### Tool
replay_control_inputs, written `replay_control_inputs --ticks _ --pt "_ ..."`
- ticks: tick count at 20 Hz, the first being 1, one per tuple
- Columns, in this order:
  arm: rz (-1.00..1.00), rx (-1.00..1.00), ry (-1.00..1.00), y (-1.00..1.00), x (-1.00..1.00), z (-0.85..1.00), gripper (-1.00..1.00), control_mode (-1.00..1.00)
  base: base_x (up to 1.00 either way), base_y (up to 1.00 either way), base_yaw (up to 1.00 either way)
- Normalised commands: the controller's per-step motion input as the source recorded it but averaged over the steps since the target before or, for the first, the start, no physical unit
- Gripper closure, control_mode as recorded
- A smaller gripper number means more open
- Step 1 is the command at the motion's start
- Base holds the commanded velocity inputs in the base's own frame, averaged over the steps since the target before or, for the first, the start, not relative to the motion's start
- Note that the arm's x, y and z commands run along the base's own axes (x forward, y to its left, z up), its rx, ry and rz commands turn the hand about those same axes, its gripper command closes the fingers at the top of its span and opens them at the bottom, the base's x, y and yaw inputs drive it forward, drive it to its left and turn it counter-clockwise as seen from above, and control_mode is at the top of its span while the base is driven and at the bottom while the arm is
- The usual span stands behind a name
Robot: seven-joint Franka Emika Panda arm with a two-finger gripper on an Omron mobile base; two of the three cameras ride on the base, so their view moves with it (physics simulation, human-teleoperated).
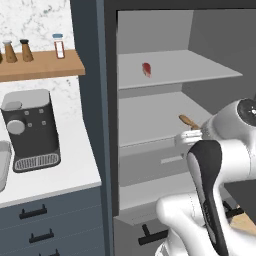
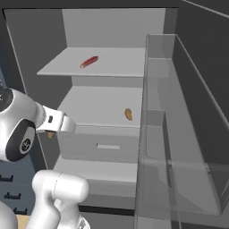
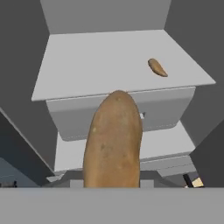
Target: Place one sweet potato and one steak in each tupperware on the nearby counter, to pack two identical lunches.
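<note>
Right now we face an open fridge (image 2: 107,27), which serves as our landmark. Our gripper (image 3: 113,186) hangs just in front of its lower shelf, and its fingers are clenched around a sweet potato (image 3: 113,140), an orange-brown oval that stands upright and looms large in the hand view. A second sweet potato (image 2: 128,114) lies toward the right side of the fridge's middle shelf (image 2: 103,105). One steak (image 2: 89,61), a flat red piece, rests on the shelf above it. To the left of the fridge, a white counter (image 1: 75,165) holds a dark coffee machine (image 1: 31,129), and the rim of a grey tupperware (image 1: 4,165) shows at the far left edge.
</note>
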Motion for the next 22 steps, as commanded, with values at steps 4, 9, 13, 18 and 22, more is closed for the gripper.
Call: replay_control_inputs --ticks 4,9,13,18,22 --pt "0.01 0.0 -0.05 0.0 -0.98 0.0 1.0 -1.0 0.0 0.0 0.0" --pt "0.0 0.0 0.0 0.0 -0.35 0.0 1.0 -1.0 0.0 0.0 0.0" --pt "0.0 0.0 0.0 0.0 0.0 0.0 1.0 -1.0 0.0 0.0 0.0" --pt "0.0 0.0 0.0 0.0 -0.1 0.0 1.0 -1.0 0.0 0.0 0.0" --pt "0.0 0.0 0.0 0.0 0.0 0.0 1.0 1.0 -0.81 0.16 0.02"
